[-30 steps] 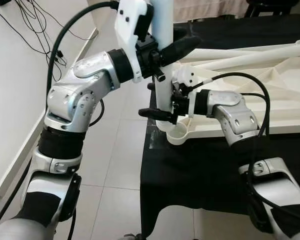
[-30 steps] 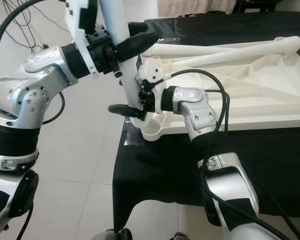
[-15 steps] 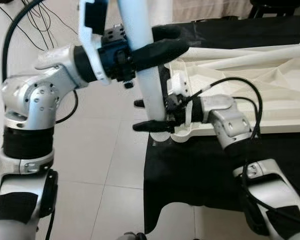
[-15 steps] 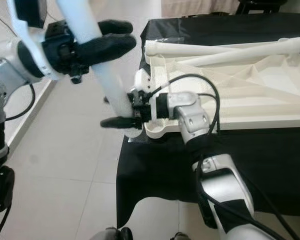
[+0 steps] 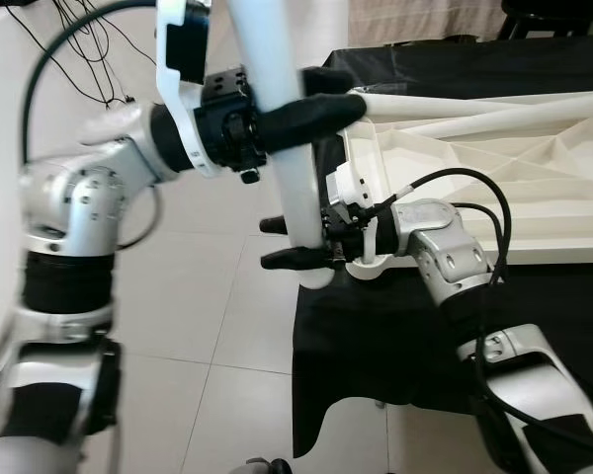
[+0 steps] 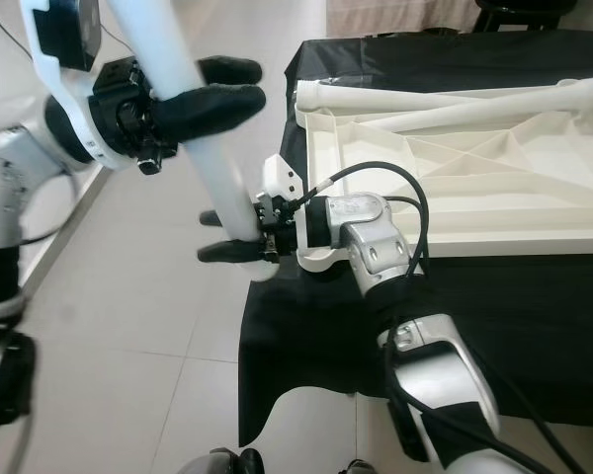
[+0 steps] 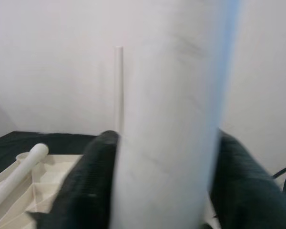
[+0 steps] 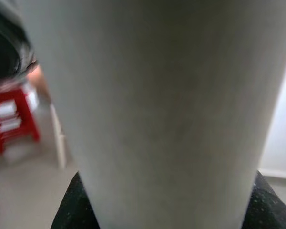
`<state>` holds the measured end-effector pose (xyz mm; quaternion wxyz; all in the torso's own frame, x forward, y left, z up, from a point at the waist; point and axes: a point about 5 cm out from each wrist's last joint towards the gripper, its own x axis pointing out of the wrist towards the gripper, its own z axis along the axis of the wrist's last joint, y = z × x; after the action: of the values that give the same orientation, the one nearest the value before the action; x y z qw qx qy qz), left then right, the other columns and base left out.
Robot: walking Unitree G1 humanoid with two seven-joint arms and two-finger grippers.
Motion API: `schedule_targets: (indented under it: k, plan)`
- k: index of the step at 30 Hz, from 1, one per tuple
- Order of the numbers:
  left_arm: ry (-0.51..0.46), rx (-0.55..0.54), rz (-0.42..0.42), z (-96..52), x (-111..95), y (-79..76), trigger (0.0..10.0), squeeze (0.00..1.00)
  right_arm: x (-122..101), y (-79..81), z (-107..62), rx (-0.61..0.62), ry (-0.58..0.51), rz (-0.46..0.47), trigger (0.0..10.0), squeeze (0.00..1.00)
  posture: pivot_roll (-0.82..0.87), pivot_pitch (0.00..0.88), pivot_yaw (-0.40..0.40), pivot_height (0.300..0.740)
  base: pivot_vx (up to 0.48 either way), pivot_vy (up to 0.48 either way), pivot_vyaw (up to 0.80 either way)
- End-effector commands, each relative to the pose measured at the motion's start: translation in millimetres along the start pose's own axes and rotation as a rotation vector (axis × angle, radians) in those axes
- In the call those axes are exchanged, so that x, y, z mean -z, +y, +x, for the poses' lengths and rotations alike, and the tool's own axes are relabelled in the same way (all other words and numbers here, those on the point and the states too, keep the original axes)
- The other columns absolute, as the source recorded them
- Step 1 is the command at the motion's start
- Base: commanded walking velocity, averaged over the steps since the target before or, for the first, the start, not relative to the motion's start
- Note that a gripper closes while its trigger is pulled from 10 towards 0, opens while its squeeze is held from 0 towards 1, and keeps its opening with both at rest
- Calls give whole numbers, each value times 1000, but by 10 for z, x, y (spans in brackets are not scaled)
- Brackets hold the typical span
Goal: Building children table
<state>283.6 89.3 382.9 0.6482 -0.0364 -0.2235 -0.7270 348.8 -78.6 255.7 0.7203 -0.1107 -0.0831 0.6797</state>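
Observation:
A white table leg (image 5: 289, 168) stands almost upright just left of the black-clothed table. My left gripper (image 5: 342, 91) is shut on its upper part, black fingers (image 7: 93, 181) on both sides. My right gripper (image 5: 269, 244) is shut on the leg's lower end, which hangs over the floor beside the corner socket (image 5: 372, 263) of the upturned white table top (image 5: 494, 197). Two more white legs (image 5: 455, 104) lie across that top. Up close, the leg (image 8: 152, 95) sits between my right gripper's fingers.
The black cloth (image 5: 395, 336) hangs down the table's left edge. Pale tiled floor (image 5: 217, 336) lies left of it, with a white wall and cables beyond my left arm. A red stool (image 8: 9, 119) stands on the floor.
The leg's lower end has shifted a little left, further from the corner socket. Both grippers moved with it and kept their hold. The camera also shifted.

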Motion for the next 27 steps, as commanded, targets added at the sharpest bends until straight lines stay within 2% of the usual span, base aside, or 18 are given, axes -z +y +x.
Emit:
schedule_targets:
  k: [1, 2, 3, 5, 9, 11, 13, 16, 17, 18, 19, 20, 21, 22, 23, 24, 25, 27]
  plan:
    - [18, 130, -38, 137, 72, -93, 10000, 1000, -54, -99, -5, 114, -33, 40, 0, 0, 14, 200, 103, 740, 0, 0, 0]
    - [6, 21, -14, 70, 61, 5, 10000, 1000, -74, -158, -37, 189, -55, 41, 0, 0, 15, 214, 99, 740, 0, 0, 0]
    - [6, 21, -14, 70, 61, 5, 10000, 1000, -74, -158, -37, 189, -55, 41, 0, 0, 15, 214, 99, 740, 0, 0, 0]
    - [-3, -168, 34, -115, 58, 131, 10000, 1000, -117, -259, -138, 306, -95, 48, 0, 0, 19, 231, 95, 740, 0, 0, 0]
    - [-1, -247, 52, -205, 58, 165, 10000, 1000, -141, -293, -195, 344, -117, 58, 0, 0, 23, 244, 91, 740, 0, 0, 0]
    - [14, -329, 81, -327, 37, 158, 10000, 1000, -165, -319, -260, 377, -138, 65, 0, 0, 27, 256, 89, 740, 0, 0, 0]
    - [70, -527, 147, -696, -66, -31, 10000, 1000, -229, -382, -449, 469, -188, 73, 0, 0, 38, 295, 86, 740, 0, 0, 0]
    - [93, -585, 167, -799, -93, -116, 10000, 1000, -251, -399, -510, 497, -204, 74, 0, 0, 38, 295, 86, 740, 0, 0, 0]
    - [138, -666, 155, -907, 30, -285, 10000, 1000, -282, -409, -609, 514, -230, 77, 0, 0, 49, 317, 88, 740, 0, 0, 0]
    - [138, -666, 155, -907, 30, -285, 10000, 1000, -282, -409, -609, 514, -230, 77, 0, 0, 49, 317, 88, 740, 0, 0, 0]
    - [168, -714, 143, -960, 122, -397, 10000, 1000, -301, -412, -670, 520, -246, 78, 0, 0, 49, 317, 88, 740, 0, 0, 0]
    - [235, -739, 77, -992, 401, -571, 10000, 1000, -303, -371, -709, 480, -244, 74, 0, 0, 49, 335, 93, 740, 0, 0, 0]
    - [235, -739, 77, -992, 401, -571, 10000, 1000, -303, -371, -709, 480, -244, 74, 0, 0, 49, 335, 93, 740, 0, 0, 0]
    - [297, -740, -4, -986, 693, -779, 10000, 420, -292, -311, -721, 425, -232, 71, 7020, 0, 47, 347, 97, 740, 0, 0, 0]
    - [297, -740, -4, -986, 693, -779, 10000, 420, -292, -311, -721, 425, -232, 71, 7020, 0, 47, 347, 97, 740, 0, 0, 0]
    - [327, -729, -60, -967, 863, -915, 10000, 420, -279, -268, -716, 386, -221, 70, 7020, 0, 47, 347, 97, 740, 0, 0, 0]
    - [369, -711, -121, -936, 1042, -1094, 10000, 0, -256, -206, -699, 333, -204, 75, 10000, 0, 46, 362, 101, 740, 0, 0, 0]
    - [390, -698, -151, -915, 1126, -1192, 10000, 0, -241, -170, -686, 304, -194, 81, 10000, 0, 46, 362, 101, 740, 0, 0, 0]
